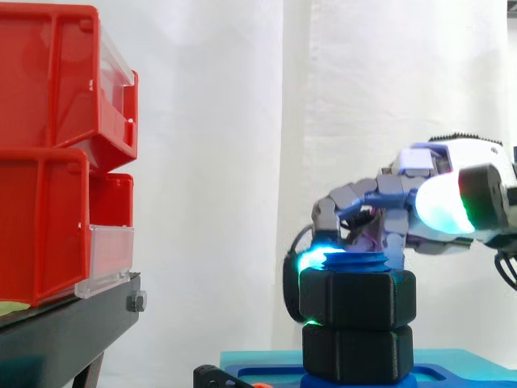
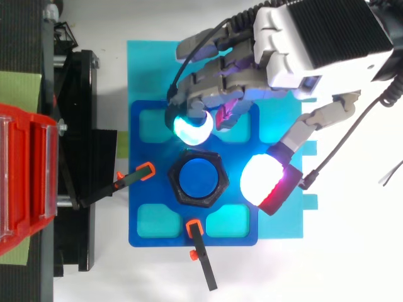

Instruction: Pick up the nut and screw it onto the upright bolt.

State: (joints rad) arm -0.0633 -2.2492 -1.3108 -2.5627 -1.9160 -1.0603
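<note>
A black hexagonal nut (image 2: pixel 179 189) (image 1: pixel 358 297) sits threaded on the upright blue bolt (image 2: pixel 198 178), whose threaded top (image 1: pixel 361 260) shows just above it. A second black hexagonal piece (image 1: pixel 358 353) lies under the nut at the bolt's base. My hand (image 2: pixel 252 69) (image 1: pixel 380 198) reaches in from the upper right in the top view and is beside the bolt, on its far side. Its bent fingers (image 2: pixel 189 126) end in a cyan pad at the nut's far upper edge. The thumb, with a white pad (image 2: pixel 261 179), stands apart from the nut's right side. Nothing is pinched between them.
The bolt stands in a blue fixture plate (image 2: pixel 151 226) on a cyan base (image 2: pixel 141 63). Two black clamps with orange tips (image 2: pixel 146 170) (image 2: pixel 194 226) point at the nut from the left and below. Red bins (image 1: pixel 56 153) rest on a black stand (image 1: pixel 65 331) at the left.
</note>
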